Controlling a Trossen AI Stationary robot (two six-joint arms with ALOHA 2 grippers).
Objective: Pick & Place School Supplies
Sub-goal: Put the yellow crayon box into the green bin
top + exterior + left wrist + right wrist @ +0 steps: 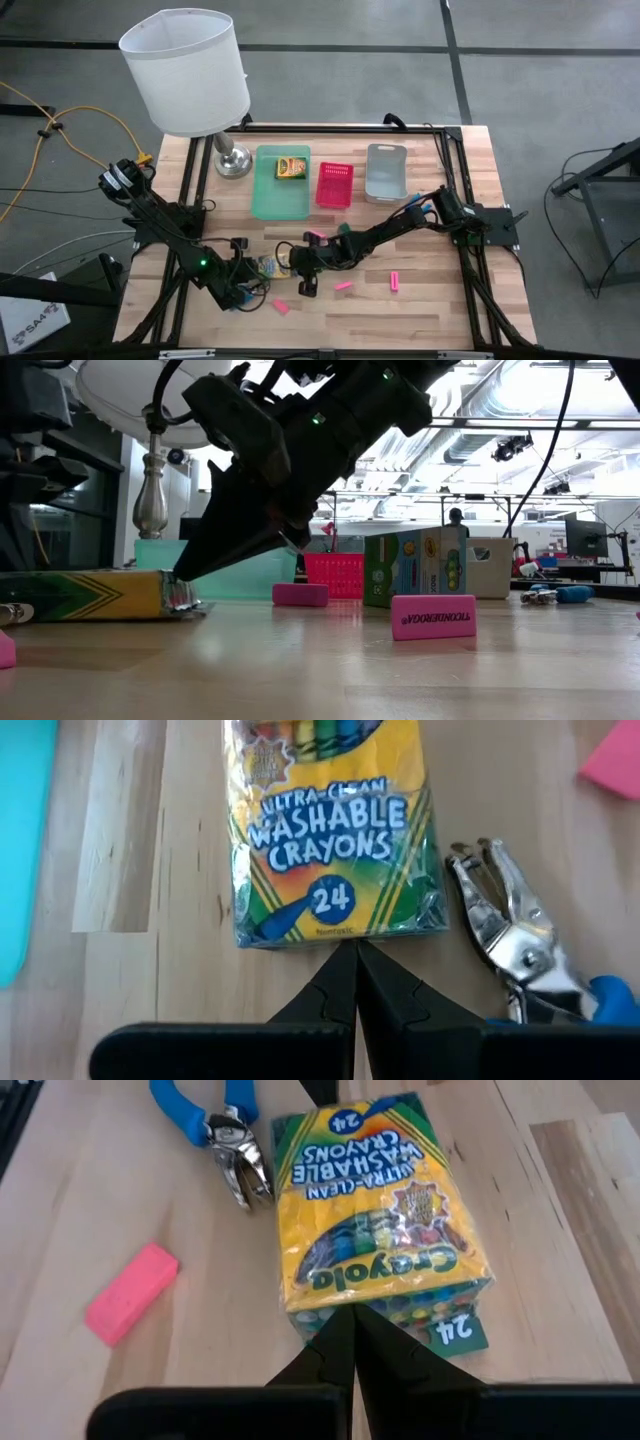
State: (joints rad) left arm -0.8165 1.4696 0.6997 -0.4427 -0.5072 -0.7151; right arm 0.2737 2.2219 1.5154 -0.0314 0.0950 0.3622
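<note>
Two closed grippers meet at one flat yellow-and-green cardboard crayon box: left gripper and right gripper, fingers pressed together, touch opposite ends, likely squaring it. Blue-handled metal punch tool lies just beside.

The crayon box lying flat on the counter read "ULTRA-CLEAN WASHABLE CRAYONS" with a big "24" in a blue circle. From the other side the same box showed "Crayola" across the yellow front and another "24" on a green corner flap. The pink eraser standing on edge had "TICONDEROGA" printed on it, upside down. Couldn't read anything else.
</note>
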